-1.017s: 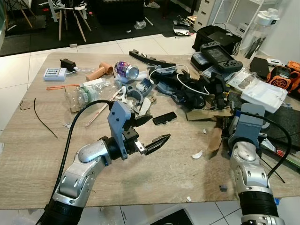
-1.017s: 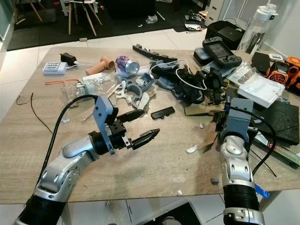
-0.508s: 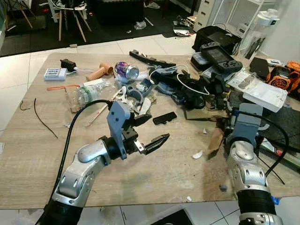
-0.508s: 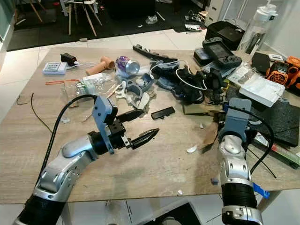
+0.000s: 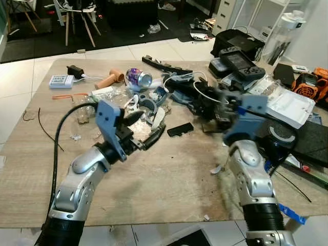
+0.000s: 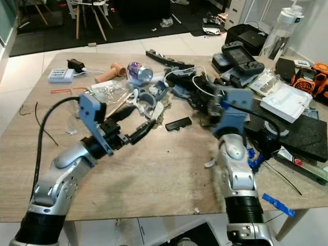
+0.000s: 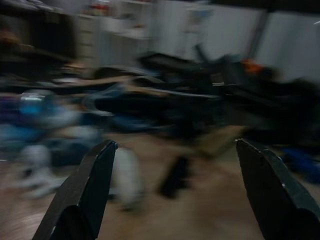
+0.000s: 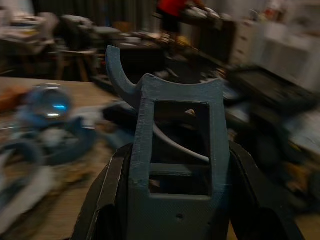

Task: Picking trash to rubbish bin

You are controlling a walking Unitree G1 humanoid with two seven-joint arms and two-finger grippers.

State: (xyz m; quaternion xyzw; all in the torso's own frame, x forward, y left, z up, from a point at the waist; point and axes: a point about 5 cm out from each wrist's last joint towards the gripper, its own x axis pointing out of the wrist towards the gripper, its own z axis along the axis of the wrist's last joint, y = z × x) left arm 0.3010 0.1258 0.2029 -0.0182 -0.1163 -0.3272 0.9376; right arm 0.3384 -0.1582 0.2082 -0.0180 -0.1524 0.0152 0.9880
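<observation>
Trash is strewn over the far half of the wooden table (image 5: 169, 184), taken here as the landmark. At the table's far left lies a white battery charger (image 5: 60, 80), then a tan cylinder (image 5: 108, 79), a purple can (image 5: 138, 78) and a clear crumpled plastic bottle (image 5: 110, 95). Near the table's middle sit blue-grey plastic parts (image 5: 148, 102) and a flat black bar (image 5: 180, 129). Further right a tangle of black gear with a white cable (image 5: 205, 95) reaches a handheld game console (image 5: 240, 60), a white box (image 5: 292, 105) and an orange tool (image 5: 307, 82) at the far right edge. Small white scraps (image 5: 216, 169) dot the near right part of the table.

Both wrist views are blurred by motion; in the left one the clutter shows as dark and pale smears, and single items cannot be named. In the right wrist view a blue-grey printed frame (image 8: 175, 135) sits clamped between the black fingers (image 8: 112, 185), hiding much of the table behind it; the can shows as a blurred blue blob.

The table stands on pale floor tiles (image 5: 118, 51), with chair legs (image 5: 77, 28) and a dark mat beyond its far edge and white shelving at the far right.

The left gripper (image 5: 145, 129) reaches over the table's middle toward the blue-grey parts, jaws set wide apart, elbow bent near the front edge. The right gripper (image 8: 175, 165) is raised over the table's right part, forearm upright.
</observation>
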